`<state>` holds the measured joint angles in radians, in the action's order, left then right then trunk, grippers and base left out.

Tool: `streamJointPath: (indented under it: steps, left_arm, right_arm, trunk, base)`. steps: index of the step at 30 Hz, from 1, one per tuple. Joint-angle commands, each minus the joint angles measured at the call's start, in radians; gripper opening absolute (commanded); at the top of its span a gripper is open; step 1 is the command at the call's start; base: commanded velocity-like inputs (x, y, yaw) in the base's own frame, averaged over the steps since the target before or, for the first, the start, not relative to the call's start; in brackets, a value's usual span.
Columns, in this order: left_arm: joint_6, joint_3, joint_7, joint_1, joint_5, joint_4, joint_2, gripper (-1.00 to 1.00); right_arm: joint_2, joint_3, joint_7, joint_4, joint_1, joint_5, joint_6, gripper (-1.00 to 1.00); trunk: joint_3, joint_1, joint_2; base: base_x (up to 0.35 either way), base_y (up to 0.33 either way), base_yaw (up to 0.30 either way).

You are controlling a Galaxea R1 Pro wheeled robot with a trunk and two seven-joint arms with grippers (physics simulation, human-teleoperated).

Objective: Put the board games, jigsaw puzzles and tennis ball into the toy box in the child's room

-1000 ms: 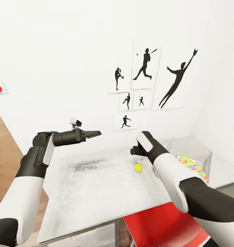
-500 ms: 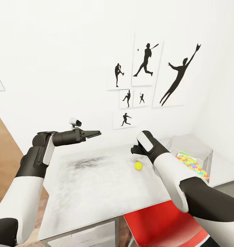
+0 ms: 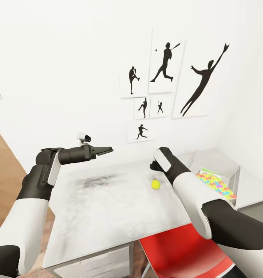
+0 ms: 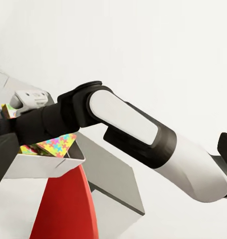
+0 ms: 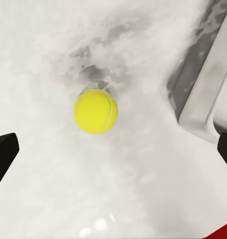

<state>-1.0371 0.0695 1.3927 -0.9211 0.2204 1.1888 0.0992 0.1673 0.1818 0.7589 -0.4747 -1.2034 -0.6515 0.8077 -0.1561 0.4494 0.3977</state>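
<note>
Tennis ball point(image 3: 155, 184) is seen lying on the light-grey top of the table point(image 3: 108, 208), just below and in front of the right gripper point(image 3: 154, 166), which hangs over it pointing down. In the right wrist view the tennis ball point(image 5: 96, 111) sits between the two dark fingertips point(image 5: 3, 157), which are spread wide with nothing held. The right arm is judged much the nearer; the left gripper point(image 3: 106, 149) is held level, well apart to the left, its fingers spread wide, holding nothing. A round ball offers no long axis, so a straight descent is called for. The toy box point(image 3: 218, 164), a jigsaw puzzle point(image 3: 216, 184) already in it, stands just beyond the right arm.
</note>
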Motion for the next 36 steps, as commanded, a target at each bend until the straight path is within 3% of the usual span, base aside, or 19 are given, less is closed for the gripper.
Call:
streamJointPath:
  steps: [1,18,36]
  left_arm:
    - [-0.010,0.000,0.002,-0.001,0.002,0.000,0.000,1.00]
    - [-0.010,-0.002,0.002,-0.001,0.002,0.000,-0.001,1.00]
    - [-0.010,0.000,0.002,-0.002,0.003,0.002,0.002,1.00]
  right_arm:
    - [-0.001,0.006,0.009,-0.001,-0.001,-0.010,0.003,1.00]
    - [0.002,0.002,0.007,-0.004,-0.004,-0.008,0.002,1.00]
    - [0.007,0.000,0.008,-0.067,-0.011,-0.010,0.008,1.00]
  trunk:
    - [-0.004,0.001,0.002]
    - [-0.032,0.001,0.002]
    - [-0.062,0.001,0.002]
  base:
    - [0.000,0.000,0.000]
    - [0.000,0.000,0.000]
    - [0.000,0.000,0.000]
